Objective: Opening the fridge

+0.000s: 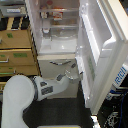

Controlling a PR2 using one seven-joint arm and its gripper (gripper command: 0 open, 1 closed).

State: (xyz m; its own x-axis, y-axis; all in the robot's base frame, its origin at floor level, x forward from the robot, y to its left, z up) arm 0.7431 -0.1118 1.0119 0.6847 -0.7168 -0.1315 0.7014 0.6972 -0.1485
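The tall white fridge [54, 46] stands at the top centre with its large upper door [102, 50] swung wide open toward the exterior view's right. Shelves with a few items show inside. A lower drawer front [56, 64] sits below the open compartment. My white-and-grey arm [47, 89] reaches from the lower left. My gripper [70, 75] is at the bottom inner edge of the open door, just in front of the lower drawer. The picture is too blurred to show how its fingers stand or whether they hold the door.
A tan wooden drawer cabinet [17, 50] stands against the fridge on the exterior view's left. My white body [17, 102] fills the lower left. Dark floor lies below. Blue-white equipment and cables [117, 82] sit behind the open door at the right.
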